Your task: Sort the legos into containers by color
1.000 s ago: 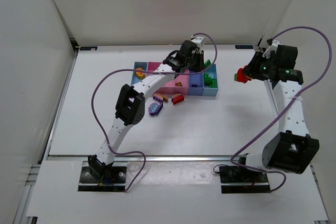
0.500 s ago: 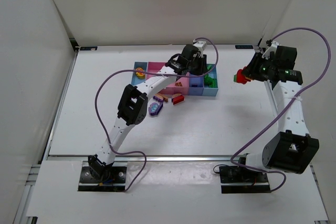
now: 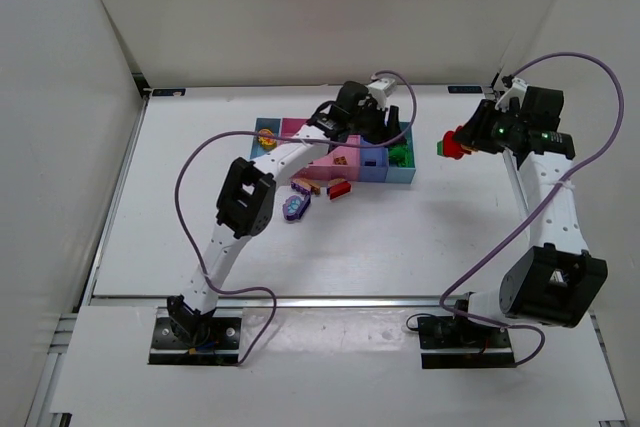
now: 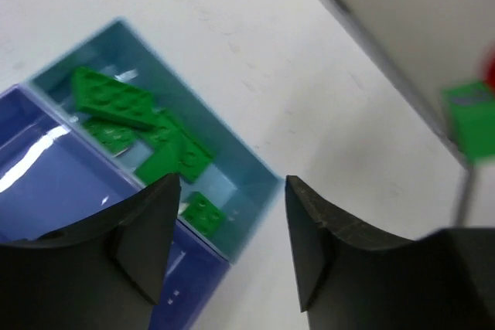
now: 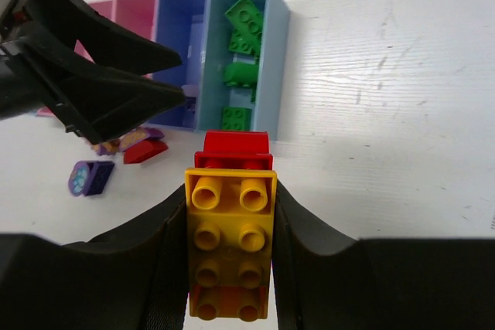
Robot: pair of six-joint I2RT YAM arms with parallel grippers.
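The containers (image 3: 400,178) stand as a joined row at mid table. My left gripper (image 3: 385,135) hovers over their right end, open (image 4: 232,214) with nothing between its fingers. Below it, the light blue bin (image 4: 259,191) holds several green legos (image 4: 108,96); the blue bin (image 4: 46,168) is beside it. My right gripper (image 3: 462,142) hangs right of the row, shut on a yellow lego (image 5: 230,245) stacked with a red piece (image 5: 232,148). The green legos (image 5: 244,17) lie in the light blue bin (image 5: 280,44) ahead of it.
Loose pieces lie in front of the row: a purple one (image 3: 296,207), a red one (image 3: 339,188) and an orange one (image 3: 305,185). Pink bins (image 5: 135,13) and a far-left bin with a yellow piece (image 3: 266,135) complete the row. White walls enclose the table.
My left gripper has opened over the light blue bin; the green piece seen at it earlier is gone from its fingers. My right gripper drifted slightly left with its stack.
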